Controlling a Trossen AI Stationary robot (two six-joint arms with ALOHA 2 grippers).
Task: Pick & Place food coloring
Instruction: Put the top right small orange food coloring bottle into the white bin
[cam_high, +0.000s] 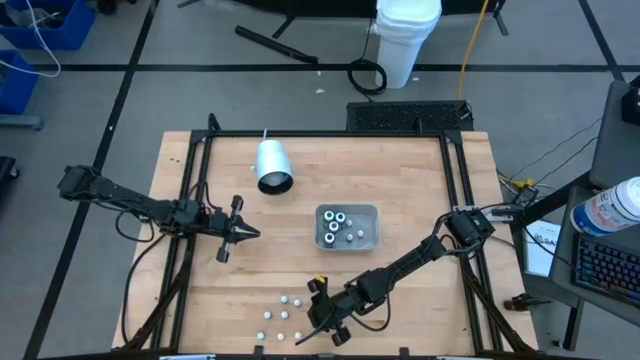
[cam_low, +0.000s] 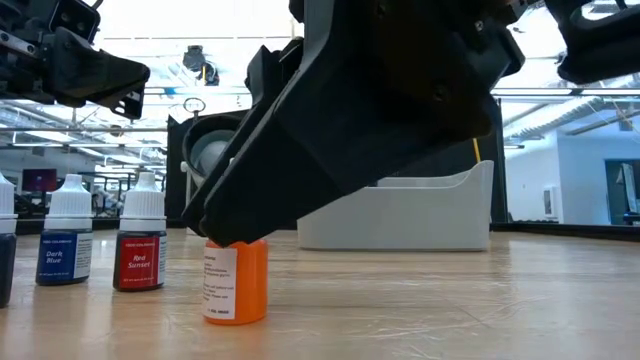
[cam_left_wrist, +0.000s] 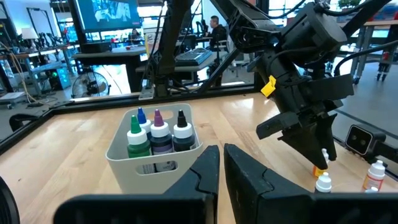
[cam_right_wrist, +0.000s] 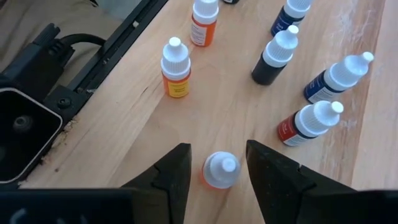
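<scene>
Several tiny food coloring bottles (cam_high: 283, 313) stand on their bases near the table's near edge. My right gripper (cam_right_wrist: 217, 149) is open and points down over one orange bottle with a white cap (cam_right_wrist: 221, 169), one finger on each side of the cap with a gap showing. That bottle stands upright on the table in the low view (cam_low: 236, 285), its cap hidden by the gripper. Several more bottles stand in the grey tray (cam_high: 372, 212). My left gripper (cam_high: 245, 233) is shut and empty, held over the table left of the tray.
A big white cylinder (cam_high: 272, 166) lies on its side at the far left of the tray. Loose bottles stand close around the orange one: two orange (cam_right_wrist: 176, 76), a dark one (cam_right_wrist: 277, 57), two blue ones (cam_right_wrist: 339, 76) and a red one (cam_right_wrist: 308, 123). A black frame rail (cam_high: 190, 200) edges the table.
</scene>
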